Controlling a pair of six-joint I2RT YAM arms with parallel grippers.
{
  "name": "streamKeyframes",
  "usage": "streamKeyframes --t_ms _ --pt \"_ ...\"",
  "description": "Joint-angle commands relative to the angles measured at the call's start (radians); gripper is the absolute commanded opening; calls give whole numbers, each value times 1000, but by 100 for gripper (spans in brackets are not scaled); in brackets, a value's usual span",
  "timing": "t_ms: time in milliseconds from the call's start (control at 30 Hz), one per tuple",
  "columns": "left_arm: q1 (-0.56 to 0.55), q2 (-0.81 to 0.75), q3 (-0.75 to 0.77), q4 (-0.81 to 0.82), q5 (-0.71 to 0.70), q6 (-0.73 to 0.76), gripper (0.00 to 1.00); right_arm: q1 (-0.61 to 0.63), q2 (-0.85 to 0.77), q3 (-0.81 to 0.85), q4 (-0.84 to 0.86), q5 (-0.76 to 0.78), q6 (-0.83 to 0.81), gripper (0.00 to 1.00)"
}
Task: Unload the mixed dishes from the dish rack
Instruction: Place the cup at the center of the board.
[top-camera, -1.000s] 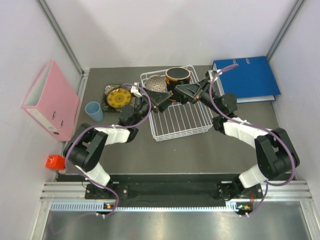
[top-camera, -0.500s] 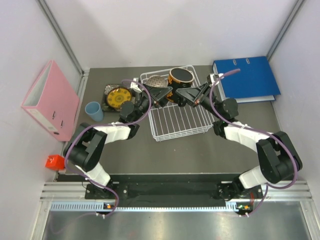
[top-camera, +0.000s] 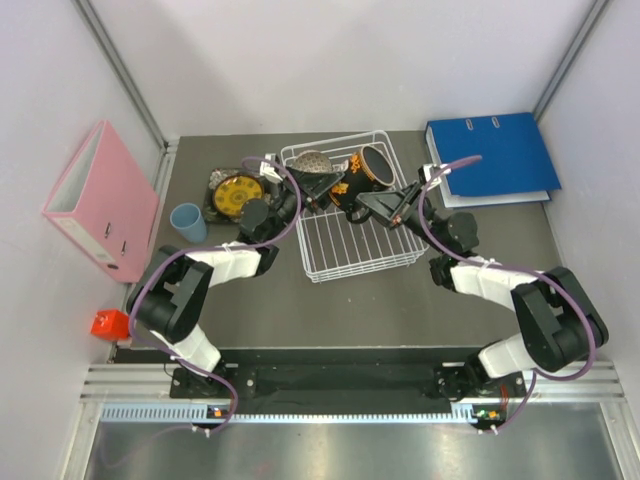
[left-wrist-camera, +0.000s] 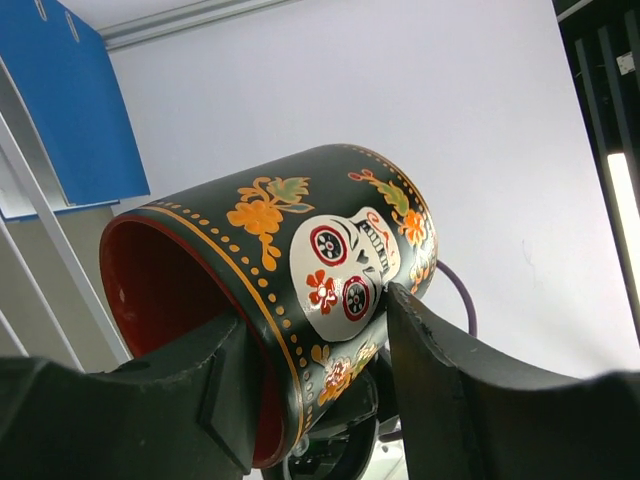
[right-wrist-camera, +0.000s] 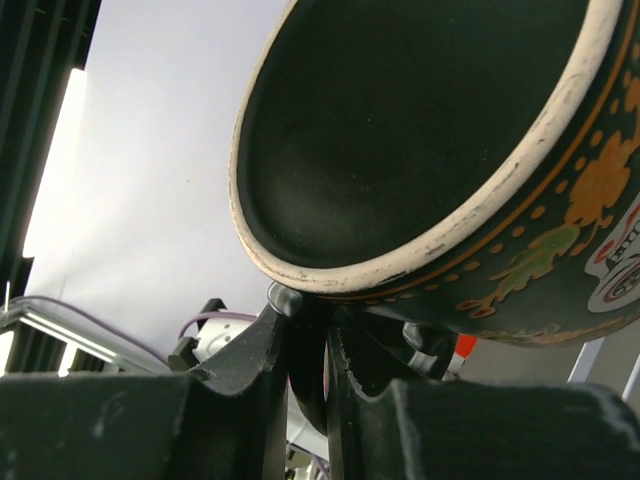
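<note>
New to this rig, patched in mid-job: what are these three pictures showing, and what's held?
Two robot arms are bolted at the table's near edge. The wide picture looks down from above; the other two come from wrist cameras. On the table: a wire dish rack holding a speckled bowl, a yellow plate on a dark square plate, a light-blue cup, a pink binder and a blue binder. Both arms meet at a dark skull-patterned mug, tipped sideways over the rack. The right claw is pinched shut on it, apparently by the handle; the left claw straddles its rim, grip unclear.
</note>
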Motion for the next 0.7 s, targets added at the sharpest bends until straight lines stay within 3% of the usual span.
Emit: streamKeyframes --t_ms 0,233,467,500,533,667 --pt "-8 -60 90 467 34 -14 52 30 -21 -18 490 -78 -51 0" --pt "-9 -20 160 467 128 -73 47 35 24 -38 492 -110 -59 0" --pt "-8 6 203 467 258 -138 20 35 27 -53 492 -156 -68 0" --pt "-8 9 203 467 268 -144 5 36 27 -55 492 -159 -68 0" --pt "-8 9 200 467 278 -147 0 35 27 -56 492 -163 -68 0" --pt "-8 11 183 467 315 -155 0 33 24 -55 489 -182 -62 0"
